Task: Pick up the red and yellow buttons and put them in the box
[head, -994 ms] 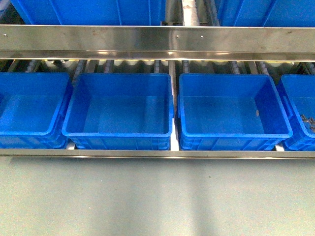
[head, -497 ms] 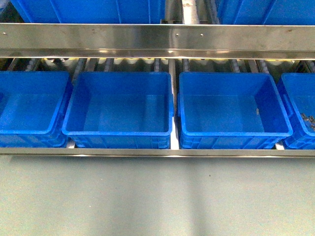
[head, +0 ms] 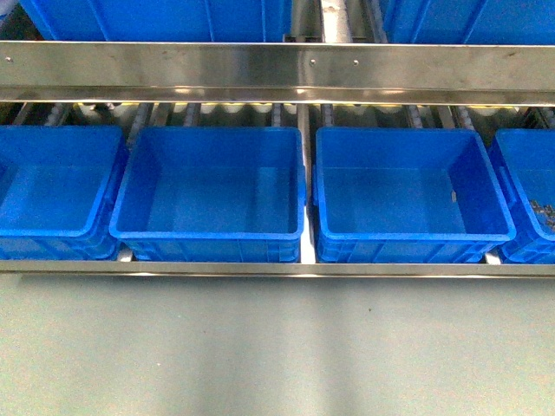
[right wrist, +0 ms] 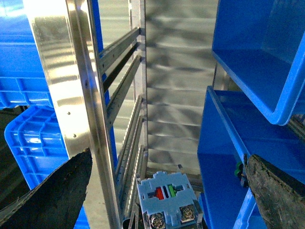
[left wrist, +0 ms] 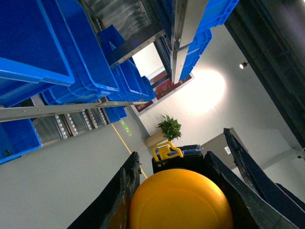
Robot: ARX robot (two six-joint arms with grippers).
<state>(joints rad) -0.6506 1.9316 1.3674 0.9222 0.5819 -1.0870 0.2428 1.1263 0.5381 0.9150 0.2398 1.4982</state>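
Shelving fills my front view: four blue bins (head: 211,186) stand side by side on a roller shelf (head: 217,113) at 12 o'clock, beyond the bare grey floor (head: 277,347), with a steel rail (head: 277,69) running above them. Neither arm shows here. The bin at 1 o'clock holds one tiny speck (head: 452,197) against its far right wall, and the bin at 2 o'clock, cut off by the frame, has a small grey scatter (head: 543,211) on its floor. Both are too small for me to name, so I cannot tell where the buttons lie.

On the left wrist view, the left gripper (left wrist: 181,200) points up past stacked bins towards a room with a potted plant (left wrist: 169,128). A rounded yellow shape (left wrist: 180,202) sits between its dark fingers (left wrist: 123,200); I cannot tell whether they grip it.

On the right wrist view, the right gripper (right wrist: 167,191) stands wide, its fingers (right wrist: 52,191) well apart, a pale blue block (right wrist: 167,188) with red and green marks between them, touching neither.
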